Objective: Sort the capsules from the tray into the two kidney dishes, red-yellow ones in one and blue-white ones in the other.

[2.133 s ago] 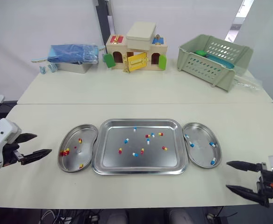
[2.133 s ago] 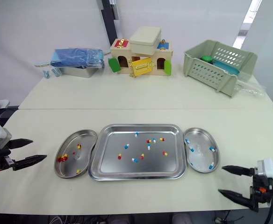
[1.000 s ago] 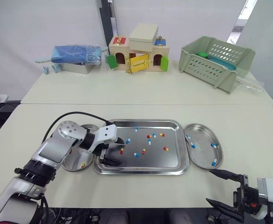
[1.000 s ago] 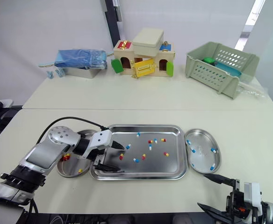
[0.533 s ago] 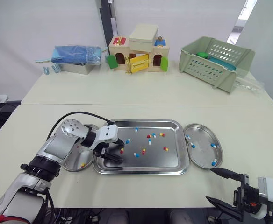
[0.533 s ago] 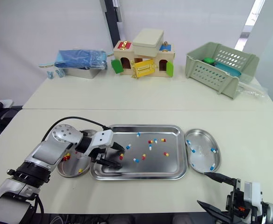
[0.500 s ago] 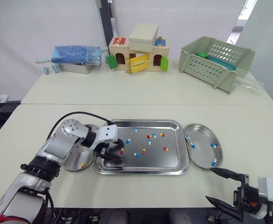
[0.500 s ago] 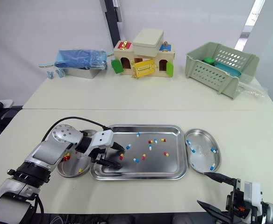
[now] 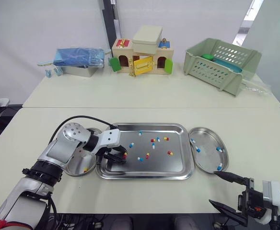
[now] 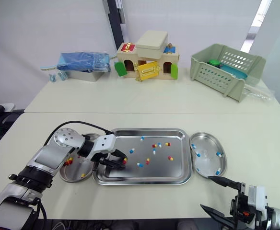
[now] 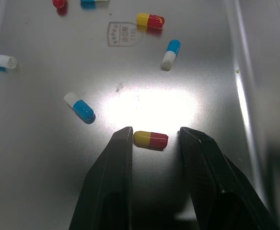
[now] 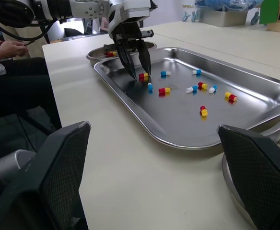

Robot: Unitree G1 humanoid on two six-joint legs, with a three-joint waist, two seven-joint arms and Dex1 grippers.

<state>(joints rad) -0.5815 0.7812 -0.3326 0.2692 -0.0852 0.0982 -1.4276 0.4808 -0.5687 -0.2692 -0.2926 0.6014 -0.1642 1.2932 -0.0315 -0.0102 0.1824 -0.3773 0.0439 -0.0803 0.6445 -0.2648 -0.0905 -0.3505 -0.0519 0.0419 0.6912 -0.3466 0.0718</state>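
Fingers [image 11: 112, 177] of the left gripper [image 11: 155, 132] stand spread, tips pointing down at the floor of the tray [image 9: 173, 165], one on each side of a red-yellow capsule [image 11: 150, 140]. We note one tip right at the capsule's yellow end and a small gap at the red end. The capsule lies flat on the metal, neither pinched nor lifted. It sits in the left part of the tray, nearer the front rim than the back.

Close by, in the left wrist view, we log a blue-white capsule [image 11: 79, 106] lying apart from both fingers. More loose capsules [image 9: 153, 142] of both colours are scattered about the tray's middle (we count roughly nine in all, but a few sit so close together that the count is not firm).

Tight against the tray's left end we record the left kidney dish [image 9: 76, 171]. Only part of its bowl shows, with red-yellow capsules in it. Against the tray's right end is the right kidney dish [image 9: 208, 157], where we see four blue-white capsules.

Off the tray's front right corner hangs the right gripper [image 9: 213, 188], fingers wide apart and holding nothing, well apart from every capsule.

Well beyond the tray's back rim stand a toy house [image 9: 141, 55] and a green basket [image 9: 221, 62].
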